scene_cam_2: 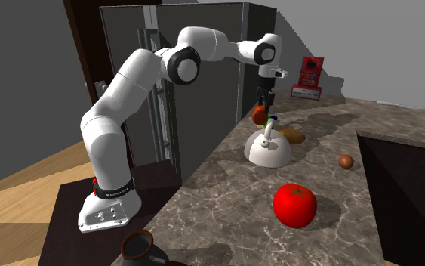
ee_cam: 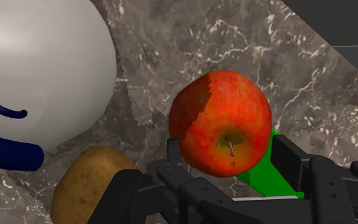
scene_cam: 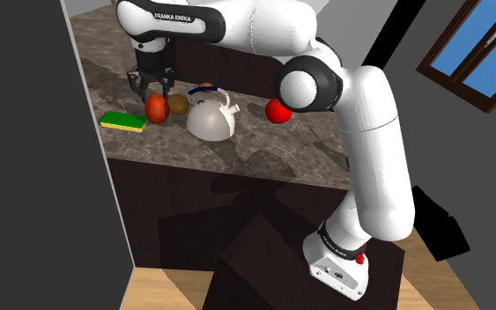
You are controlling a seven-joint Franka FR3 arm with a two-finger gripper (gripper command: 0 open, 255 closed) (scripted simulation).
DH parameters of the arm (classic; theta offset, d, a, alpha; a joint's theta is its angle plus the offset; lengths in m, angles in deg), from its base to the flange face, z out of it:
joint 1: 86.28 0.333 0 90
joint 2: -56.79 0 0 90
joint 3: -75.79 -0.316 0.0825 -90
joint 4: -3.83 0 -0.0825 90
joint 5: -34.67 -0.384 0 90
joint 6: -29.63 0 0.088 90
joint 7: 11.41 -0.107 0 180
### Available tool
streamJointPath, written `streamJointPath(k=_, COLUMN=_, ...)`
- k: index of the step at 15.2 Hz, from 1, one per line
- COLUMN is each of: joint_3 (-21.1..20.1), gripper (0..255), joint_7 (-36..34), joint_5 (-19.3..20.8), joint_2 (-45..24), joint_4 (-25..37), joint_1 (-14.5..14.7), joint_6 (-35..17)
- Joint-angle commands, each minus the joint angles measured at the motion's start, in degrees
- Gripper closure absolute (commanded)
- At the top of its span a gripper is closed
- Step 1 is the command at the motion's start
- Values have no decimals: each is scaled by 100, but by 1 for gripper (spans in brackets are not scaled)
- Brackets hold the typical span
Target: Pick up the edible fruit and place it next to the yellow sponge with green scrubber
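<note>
A red-orange apple (ee_cam: 222,124) sits between my gripper's (ee_cam: 229,156) black fingers, stem toward the camera, and both fingers press against its sides. In the shoulder view the gripper (scene_cam: 151,92) hangs over the counter with the apple (scene_cam: 156,109) at its tips, just right of the yellow sponge with a green scrubber (scene_cam: 122,121). The sponge's green layer (ee_cam: 274,175) shows past the apple, beneath the right finger. In the second exterior view the apple (scene_cam_2: 260,115) hangs under the gripper (scene_cam_2: 263,104), behind the kettle.
A white kettle (scene_cam: 210,118) with a dark blue handle stands right of the apple, a brown potato (scene_cam: 178,103) between them. A red tomato (scene_cam: 277,111) lies farther right, and a small brown egg (scene_cam_2: 345,160) on the dark marble counter (scene_cam: 263,150). A wall borders the sponge's left.
</note>
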Motion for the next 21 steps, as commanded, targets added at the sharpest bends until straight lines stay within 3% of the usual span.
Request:
streamJointPath(k=1, joint_3=0, gripper=255, joint_7=-4, joint_5=1, joint_2=-9, joint_4=-127, joint_1=0, joint_6=-142)
streamJointPath(k=8, joint_3=-1, gripper=255, joint_7=-16, joint_5=3, joint_2=-48, joint_4=-579, joint_1=1, joint_6=-633)
streamJointPath(k=15, joint_3=-1, gripper=255, joint_7=-15, joint_5=3, joint_2=-51, joint_4=-575, joint_1=1, joint_6=-631)
streamJointPath(k=16, joint_3=-1, gripper=0, joint_7=-16, joint_5=3, joint_2=-51, joint_4=-574, joint_1=1, joint_6=-631)
streamJointPath(k=21, joint_3=-1, gripper=0, joint_7=-16, joint_5=3, joint_2=-51, joint_4=-574, joint_1=1, joint_6=-631)
